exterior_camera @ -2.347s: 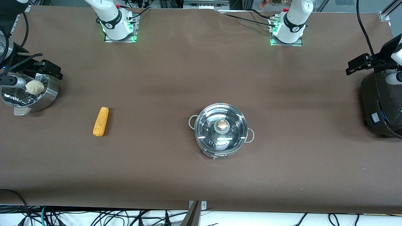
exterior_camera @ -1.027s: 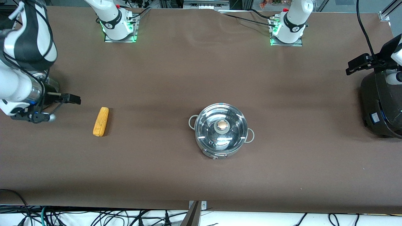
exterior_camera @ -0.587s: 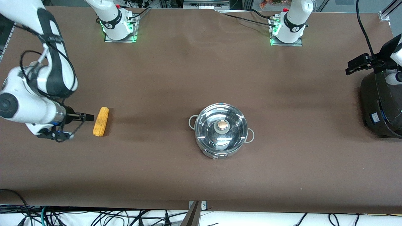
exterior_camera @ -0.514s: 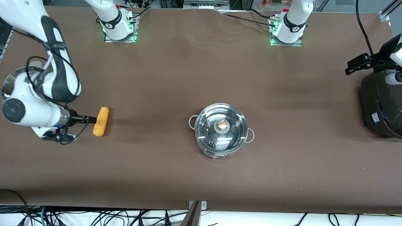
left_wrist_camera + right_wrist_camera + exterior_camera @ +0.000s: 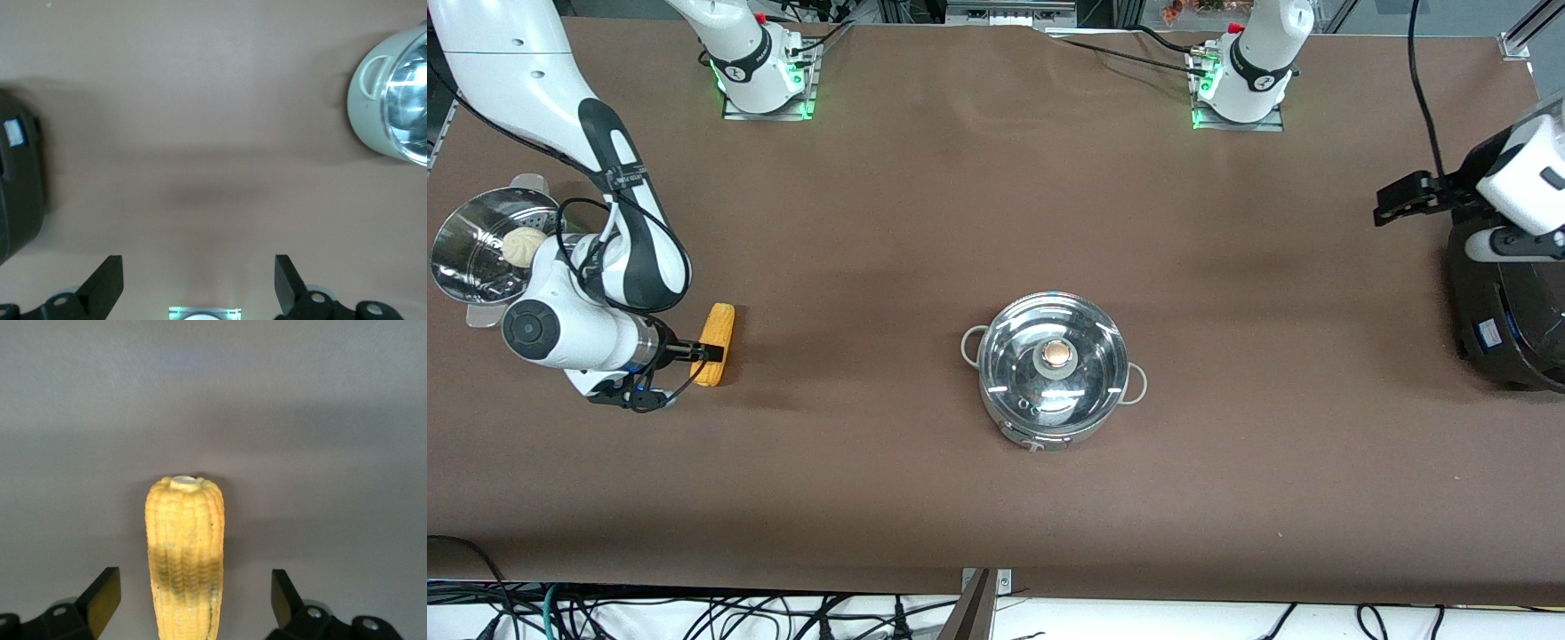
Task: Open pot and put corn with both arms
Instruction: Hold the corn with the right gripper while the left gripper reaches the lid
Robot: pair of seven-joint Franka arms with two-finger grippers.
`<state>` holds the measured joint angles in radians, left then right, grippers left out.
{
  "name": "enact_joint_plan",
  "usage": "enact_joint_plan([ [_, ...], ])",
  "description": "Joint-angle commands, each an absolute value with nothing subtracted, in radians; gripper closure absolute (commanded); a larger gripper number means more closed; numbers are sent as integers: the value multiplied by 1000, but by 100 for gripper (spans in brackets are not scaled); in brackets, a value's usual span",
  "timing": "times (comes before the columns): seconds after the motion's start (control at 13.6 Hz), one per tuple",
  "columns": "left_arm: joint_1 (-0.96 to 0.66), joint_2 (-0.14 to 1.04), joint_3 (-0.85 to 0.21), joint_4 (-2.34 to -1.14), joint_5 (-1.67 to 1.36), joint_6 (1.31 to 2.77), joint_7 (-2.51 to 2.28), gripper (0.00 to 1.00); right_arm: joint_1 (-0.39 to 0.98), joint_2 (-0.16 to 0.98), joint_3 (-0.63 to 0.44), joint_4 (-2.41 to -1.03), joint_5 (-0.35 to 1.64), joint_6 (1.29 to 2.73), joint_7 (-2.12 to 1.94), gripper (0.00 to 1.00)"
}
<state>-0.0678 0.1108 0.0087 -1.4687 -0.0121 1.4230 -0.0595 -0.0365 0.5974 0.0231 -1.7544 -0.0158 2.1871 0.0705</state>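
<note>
At the right arm's end of the table, my right gripper [image 5: 710, 353] sits over the corn cob [image 5: 715, 343], fingers spread wide, one on each side of it. In the right wrist view the cob [image 5: 185, 553] lies lengthwise between the two fingertips [image 5: 100, 593] with clear gaps both sides, so no contact yet and nothing is grasped. The cob is flat on the brown table [image 5: 925, 222].

My left gripper [image 5: 1396, 200] is up in the air over the table, just beside the big black cooker [image 5: 1507, 302] at the left arm's end. Its fingers [image 5: 107, 280] are spread too and hold nothing. The left wrist view shows bare table under it, the cooker [image 5: 20, 187] at one edge and the pot [image 5: 390, 107] at another, well apart from the gripper.

The stainless pot [image 5: 1052, 369] stands mid-table, well apart from the corn, toward the left arm's end from it. The glass lid [image 5: 1049, 356] is on and its knob [image 5: 1056, 356] is untouched.

The steel steamer [image 5: 480, 253] with the white bun [image 5: 520, 246] sits beside my right arm; not part of this job.

Progress, my read: early. Nothing is complete. Corn not picked, lid not lifted. Left to do: close on the cob and lift it, bring the left gripper over the knob, take the lid off, drop the corn in.
</note>
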Motion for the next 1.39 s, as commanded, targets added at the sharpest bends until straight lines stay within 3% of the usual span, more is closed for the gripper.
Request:
enact_joint_plan([
  [0.0,-74,114,-12,-1479,14,1445,-37,0,-43,555,29,-1805,-8,2207,72,0],
  [0.51,-124,127,-143,-1474,-15,1463,-246,0,-41,509,34,-1943,-9,2351,72,0],
  [1.03,-210,256,-193,-1445,-55,1655,-501,0,-41,502,35,-2000,-9,2422,72,0],
  [1.32,-316,375,-192,-1338,-52,1666,-604,1,-41,499,35,-2006,-9,2428,68,0],
])
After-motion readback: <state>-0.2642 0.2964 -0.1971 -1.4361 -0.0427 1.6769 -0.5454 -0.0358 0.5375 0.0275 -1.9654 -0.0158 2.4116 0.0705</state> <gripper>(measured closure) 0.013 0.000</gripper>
